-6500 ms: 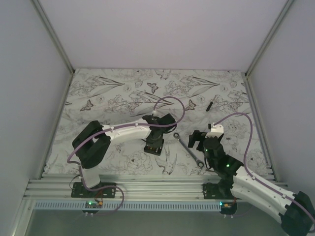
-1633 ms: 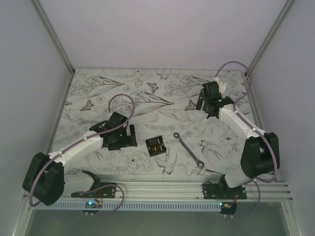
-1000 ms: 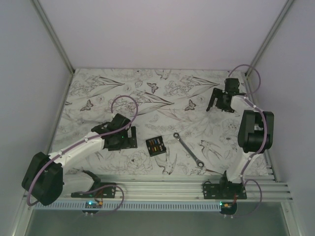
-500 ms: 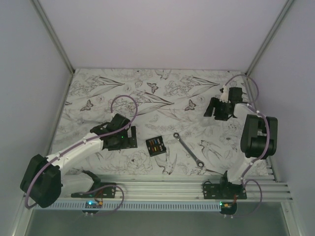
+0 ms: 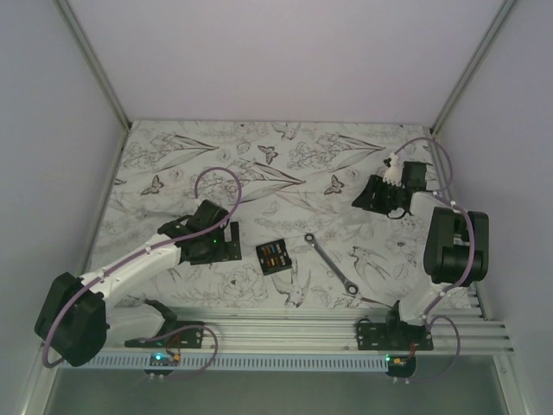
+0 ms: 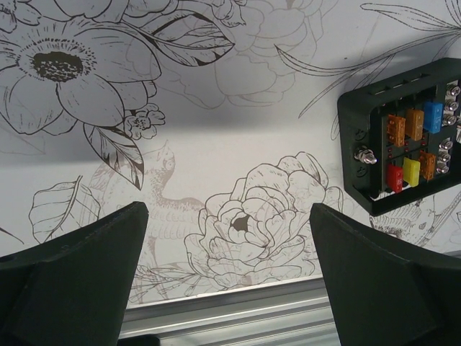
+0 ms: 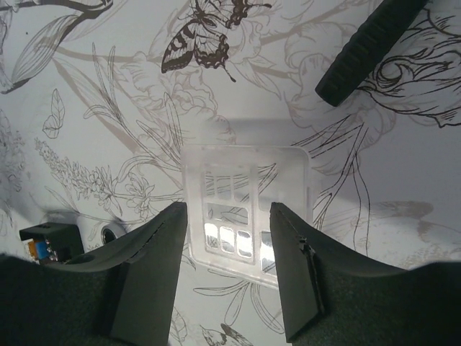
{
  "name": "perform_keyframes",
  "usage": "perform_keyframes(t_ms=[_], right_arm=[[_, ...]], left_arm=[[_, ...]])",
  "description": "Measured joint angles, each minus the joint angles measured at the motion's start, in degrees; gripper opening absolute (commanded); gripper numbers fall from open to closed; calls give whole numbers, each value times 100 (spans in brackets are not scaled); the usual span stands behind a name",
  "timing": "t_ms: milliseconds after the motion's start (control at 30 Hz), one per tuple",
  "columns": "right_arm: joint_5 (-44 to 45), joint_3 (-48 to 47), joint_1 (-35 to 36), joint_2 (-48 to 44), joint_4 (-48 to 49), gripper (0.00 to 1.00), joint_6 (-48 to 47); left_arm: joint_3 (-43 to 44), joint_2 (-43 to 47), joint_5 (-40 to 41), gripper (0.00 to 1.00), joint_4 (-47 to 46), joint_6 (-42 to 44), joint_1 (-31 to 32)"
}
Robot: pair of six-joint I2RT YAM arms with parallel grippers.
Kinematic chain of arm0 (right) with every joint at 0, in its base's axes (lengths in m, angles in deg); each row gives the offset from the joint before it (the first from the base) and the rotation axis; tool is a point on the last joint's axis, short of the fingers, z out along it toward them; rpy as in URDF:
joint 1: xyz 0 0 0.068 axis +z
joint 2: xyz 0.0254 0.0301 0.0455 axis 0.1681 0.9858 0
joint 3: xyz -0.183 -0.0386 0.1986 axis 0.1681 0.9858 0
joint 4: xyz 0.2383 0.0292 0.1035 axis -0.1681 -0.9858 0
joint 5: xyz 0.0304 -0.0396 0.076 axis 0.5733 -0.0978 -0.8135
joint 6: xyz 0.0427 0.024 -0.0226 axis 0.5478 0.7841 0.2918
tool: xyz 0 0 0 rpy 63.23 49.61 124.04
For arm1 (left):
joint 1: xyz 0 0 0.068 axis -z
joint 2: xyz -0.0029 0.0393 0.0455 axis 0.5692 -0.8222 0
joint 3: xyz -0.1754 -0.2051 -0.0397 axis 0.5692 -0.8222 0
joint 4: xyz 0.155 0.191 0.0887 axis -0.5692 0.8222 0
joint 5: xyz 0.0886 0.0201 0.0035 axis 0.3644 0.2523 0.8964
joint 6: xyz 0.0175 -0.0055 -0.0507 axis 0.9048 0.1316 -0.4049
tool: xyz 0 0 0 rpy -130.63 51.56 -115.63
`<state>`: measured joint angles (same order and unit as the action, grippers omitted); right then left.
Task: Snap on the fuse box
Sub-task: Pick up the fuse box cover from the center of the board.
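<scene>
Black square plastic fuse box [image 5: 272, 257] is seen uncovered on the middle of the flower-printed table [image 5: 173, 173] | clear plastic lid [image 7: 248, 180] is seen well apart from it, under the right gripper [image 7: 227, 209], fingers partly apart, grip cannot be told | left gripper [image 6: 227, 216] is held wide, empty | snapping not yet done.

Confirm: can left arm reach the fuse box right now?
Probably yes. The left gripper hangs open close beside the fuse box, bare mat between them; the wrench lies on the box's other side.
</scene>
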<state>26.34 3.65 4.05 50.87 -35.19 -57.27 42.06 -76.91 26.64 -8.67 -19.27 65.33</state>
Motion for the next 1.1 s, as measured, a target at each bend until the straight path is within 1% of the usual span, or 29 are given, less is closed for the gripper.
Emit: perform_keyframes(t_ms=[267,400,467,567,700,800,900,1033,1100], right_arm=[[-216,186,-131,-153,232,62,72],[-310,216,-273,-452,256,56,68],[-363,201,-428,-437,297,54,55],[-483,192,-564,-190,315,49,7],[-752,192,-575,260,317,46,-57],[-981,195,-577,391,332,42,-57],[-1204,195,-577,474,402,41,-74],[-1379,195,-577,737,474,42,-79],[-1574,195,-577,841,555,40,-63]], left_arm=[[0,-92,-42,100,0,0,-94],[0,-155,-114,100,-2,0,-116],[0,-166,-136,100,-2,0,-127],[0,-173,-155,100,-2,0,-149],[0,-177,-170,100,-4,0,-151],[0,-177,-175,100,-4,0,-151],[0,-179,-212,100,-4,0,-155],[0,-179,-260,100,-7,0,-177],[0,-179,-271,100,-7,0,-177]])
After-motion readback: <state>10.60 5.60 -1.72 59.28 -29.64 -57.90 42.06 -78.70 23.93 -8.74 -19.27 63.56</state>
